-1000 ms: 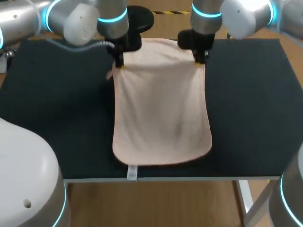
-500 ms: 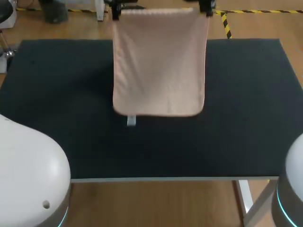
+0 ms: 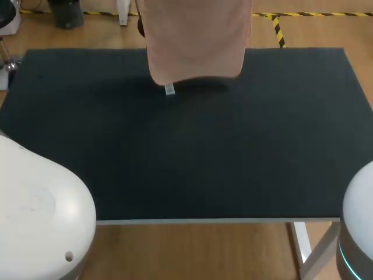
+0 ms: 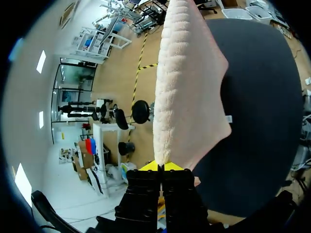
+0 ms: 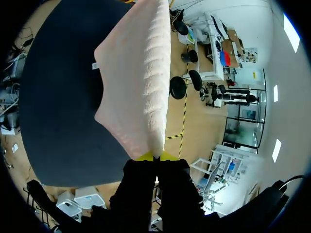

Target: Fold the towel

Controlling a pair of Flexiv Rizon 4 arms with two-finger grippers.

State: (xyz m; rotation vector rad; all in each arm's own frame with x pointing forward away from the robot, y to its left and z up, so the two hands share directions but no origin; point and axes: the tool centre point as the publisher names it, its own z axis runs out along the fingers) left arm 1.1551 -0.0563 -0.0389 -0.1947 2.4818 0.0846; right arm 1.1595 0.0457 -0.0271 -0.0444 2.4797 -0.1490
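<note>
A pale pink towel (image 3: 195,38) hangs in the air over the far edge of the black table (image 3: 186,140), its lower hem with a small white tag (image 3: 169,89) just above the surface. Both grippers are above the head view's upper edge. In the left wrist view my left gripper (image 4: 161,167) is shut on one top corner of the towel (image 4: 187,97). My right gripper (image 5: 154,156) is shut on the other top corner, and the towel (image 5: 138,82) hangs away from it toward the table (image 5: 58,107).
The black mat covers the whole table, with its front edge (image 3: 215,220) near me. Parts of my arms' white housings (image 3: 41,216) fill the lower corners of the head view.
Both grippers have lifted the towel off the table and carried it up and toward the far edge. Its hem went from the front edge to the back.
</note>
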